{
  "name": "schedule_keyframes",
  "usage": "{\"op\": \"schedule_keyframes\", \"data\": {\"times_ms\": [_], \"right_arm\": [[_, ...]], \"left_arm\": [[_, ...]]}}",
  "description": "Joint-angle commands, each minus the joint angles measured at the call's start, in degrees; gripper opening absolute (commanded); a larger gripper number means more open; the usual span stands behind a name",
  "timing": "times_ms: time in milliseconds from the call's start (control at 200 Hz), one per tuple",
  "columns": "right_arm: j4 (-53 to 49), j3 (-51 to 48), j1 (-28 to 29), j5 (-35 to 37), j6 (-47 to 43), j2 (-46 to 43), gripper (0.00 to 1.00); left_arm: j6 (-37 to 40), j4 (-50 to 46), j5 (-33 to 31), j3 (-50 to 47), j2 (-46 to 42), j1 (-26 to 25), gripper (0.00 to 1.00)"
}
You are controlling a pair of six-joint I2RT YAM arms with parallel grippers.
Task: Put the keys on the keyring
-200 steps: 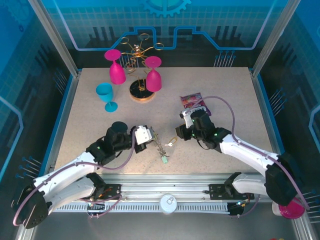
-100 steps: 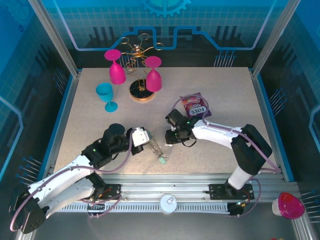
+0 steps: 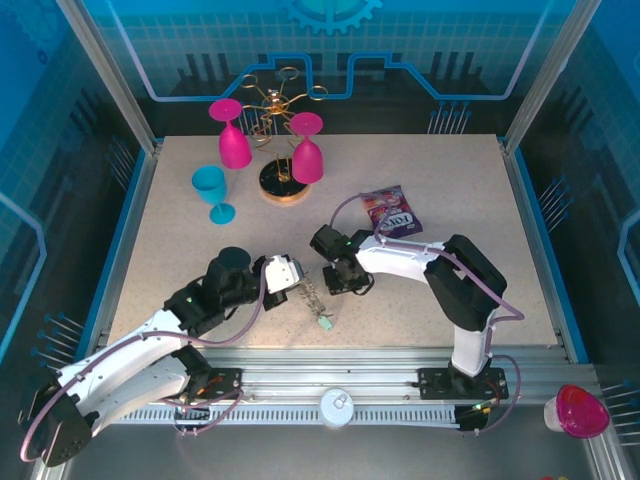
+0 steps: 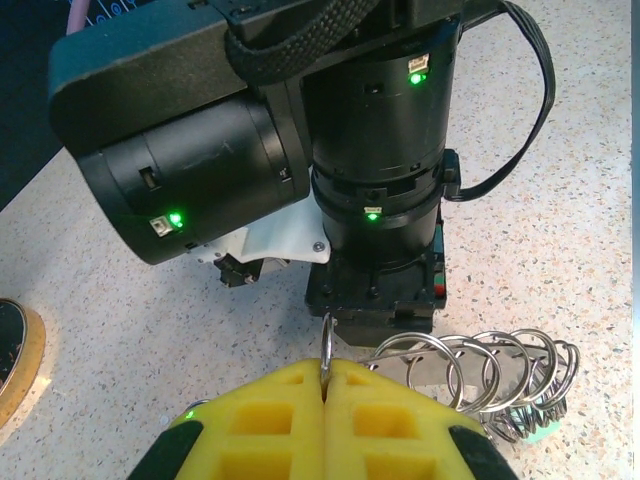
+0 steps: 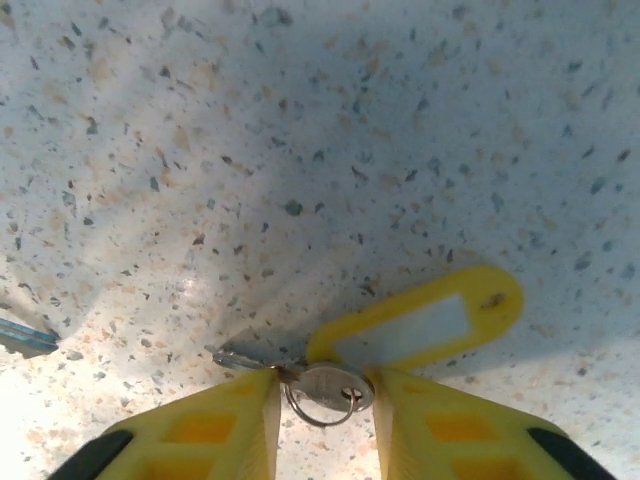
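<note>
Left gripper point(image 4: 327, 378) of mine is clenched tight on the keyring point(image 4: 470, 365), pinching one thin wire loop at its near edge, and the ring sticks out in front of it well above the table point(image 3: 450, 170). Right gripper point(image 5: 327, 380) is low over the table, with its yellow fingers point(image 5: 220, 425) on both sides of the round head of the yellow-tag key point(image 5: 325, 390). I cannot tell if they are squeezing it or just standing around it. This key lies flat on the table, below the ring. The green-tag key point(image 3: 327, 322) lies at the far end of the ring; I cannot tell if it is hooked on. I think the keys are very light, hard and a bit slippery, so one can pop out or spin if I pinch it badly. The flat metal head looks like the best place to hold, not the floppy tag. The ring looks stiff, but its loops are thin and springy, so I should push gently. At the back, the blue cup point(image 3: 212, 187) stands up and I see nothing in it. Two pink glasses point(image 3: 233, 143) are upside down by the gold rack point(image 3: 275, 100). The snack bag point(image 3: 392, 212) lies near my right arm; I cannot see inside it.
</note>
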Motion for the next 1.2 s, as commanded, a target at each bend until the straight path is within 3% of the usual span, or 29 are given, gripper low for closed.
{"op": "schedule_keyframes", "data": {"times_ms": [0, 105, 320, 505, 605, 806, 1076, 1196], "right_arm": [[-3.5, 0.7, 0.8, 4.1, 0.4, 0.1, 0.20], [-4.7, -0.5, 0.0, 4.6, -0.4, -2.3, 0.00], [-8.8, -3.5, -1.9, 7.4, -3.6, -10.2, 0.00], [-8.7, -6.6, -3.2, 5.4, -4.9, -13.0, 0.00], [-6.5, -5.3, -3.3, 1.7, -4.3, -11.0, 0.25], [-3.2, -0.2, -1.9, 1.3, -2.2, -4.5, 0.51], [-4.0, 4.9, -0.8, 3.5, -2.3, 2.7, 0.56], [-5.5, 5.8, -0.3, 4.9, -2.6, 5.1, 0.49]], "left_arm": [[1.6, 0.7, 0.4, -0.2, -0.1, 0.0, 0.00], [1.7, 0.8, 0.4, -0.2, 0.1, 0.1, 0.00], [1.8, 0.8, 0.6, -0.2, 0.2, 0.1, 0.00], [1.7, 1.4, 0.9, -0.2, 0.4, 0.0, 0.00], [1.6, 1.5, 1.1, -0.2, 0.6, 0.0, 0.00], [1.7, 1.1, 1.1, -0.2, 0.2, 0.0, 0.00], [1.7, 1.4, 1.1, -0.3, 0.4, 0.0, 0.00], [1.7, 1.4, 1.1, -0.2, 0.6, 0.0, 0.00]]}}
